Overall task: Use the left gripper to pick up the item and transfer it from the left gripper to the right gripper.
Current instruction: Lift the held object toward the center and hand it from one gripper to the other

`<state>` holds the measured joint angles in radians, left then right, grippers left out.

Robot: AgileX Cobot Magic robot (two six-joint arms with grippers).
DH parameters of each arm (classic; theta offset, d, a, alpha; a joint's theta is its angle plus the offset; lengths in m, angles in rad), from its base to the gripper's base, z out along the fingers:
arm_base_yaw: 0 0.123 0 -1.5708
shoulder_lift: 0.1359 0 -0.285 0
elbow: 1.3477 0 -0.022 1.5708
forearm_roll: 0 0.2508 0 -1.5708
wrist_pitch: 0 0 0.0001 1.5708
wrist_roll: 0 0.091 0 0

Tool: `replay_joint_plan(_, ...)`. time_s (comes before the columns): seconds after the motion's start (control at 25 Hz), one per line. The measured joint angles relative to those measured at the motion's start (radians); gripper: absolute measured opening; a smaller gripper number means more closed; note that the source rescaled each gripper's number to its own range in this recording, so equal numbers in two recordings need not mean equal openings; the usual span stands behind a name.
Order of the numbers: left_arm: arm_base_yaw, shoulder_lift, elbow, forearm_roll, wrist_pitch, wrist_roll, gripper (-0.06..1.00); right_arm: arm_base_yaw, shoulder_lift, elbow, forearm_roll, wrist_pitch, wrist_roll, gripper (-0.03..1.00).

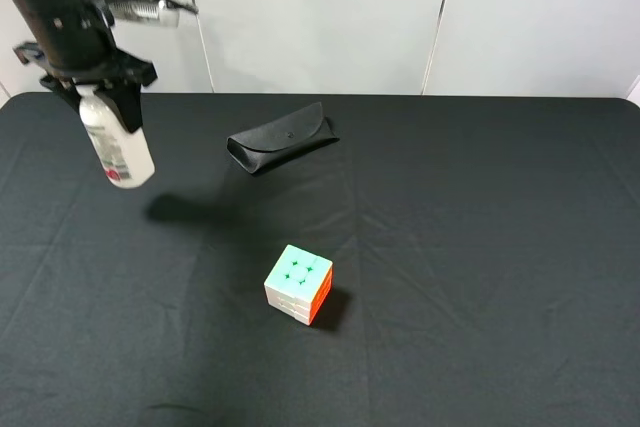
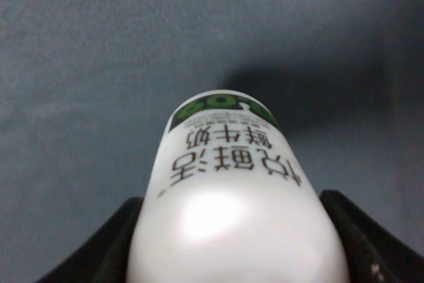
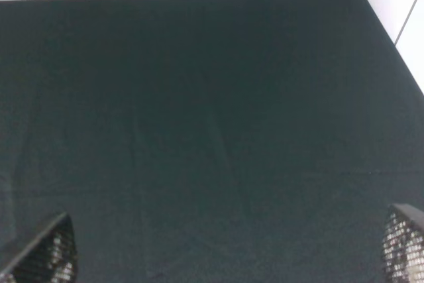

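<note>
Bottle up in the air: from the high camera, the left gripper (image 1: pixel 108 105) is closed on the top end of the small white bottle (image 1: pixel 120 152). The bottle hangs down over the far left corner of the counter (image 1: pixel 480 247), not touching it. A black glasses case (image 1: pixel 283 137) lies near the far edge. A pastel cube (image 1: pixel 299 283) sits nearer the front edge, about in the middle. The right gripper is not in this view.

From the left wrist camera, the bottle fills the lower middle of the view, squeezed between two black fingers (image 2: pixel 99 260). Its Chinese writing shows upside down and looks like 悦鲜活 and 鲜牛奶. The green band beyond it is too blurry to read.

From the right wrist camera, the right gripper (image 3: pixel 225 256) is wide open with nothing in it, over bare counter.

The job now looks like carrying the bottle toward the middle. I think it should stay high above the case and cube, with its lower part left free to grab. The left gripper should let go only once the right one has closed.
</note>
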<state>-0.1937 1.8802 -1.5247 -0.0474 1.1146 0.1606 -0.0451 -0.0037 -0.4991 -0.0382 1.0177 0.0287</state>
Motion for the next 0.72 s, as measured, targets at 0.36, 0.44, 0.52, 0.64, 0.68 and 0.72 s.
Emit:
replay_joint_plan(0.36,0.000,0.000,-0.141,-0.265,0.045,-0.001,0.02,0.000,0.000,0.000,0.000,0.000,0.000,1.00)
replay_joint_plan(0.44,0.000,0.000,-0.142,-0.365,0.045,0.000,0.02,0.000,0.000,0.000,0.000,0.000,0.000,1.00)
replay_joint_plan(0.52,0.000,0.000,-0.142,-0.446,0.043,0.000,0.02,0.000,0.000,0.000,0.000,0.000,0.000,1.00)
replay_joint_plan(0.64,0.000,0.000,-0.142,-0.520,0.042,0.004,0.02,0.000,0.000,0.000,0.000,0.000,0.000,1.00)
replay_joint_plan(0.68,-0.001,0.000,-0.142,-0.557,0.041,0.012,0.02,0.000,0.000,0.000,0.000,0.000,0.000,1.00)
replay_joint_plan(0.72,-0.003,0.000,-0.142,-0.587,0.041,0.023,0.02,0.000,0.000,0.000,0.000,0.000,0.000,1.00)
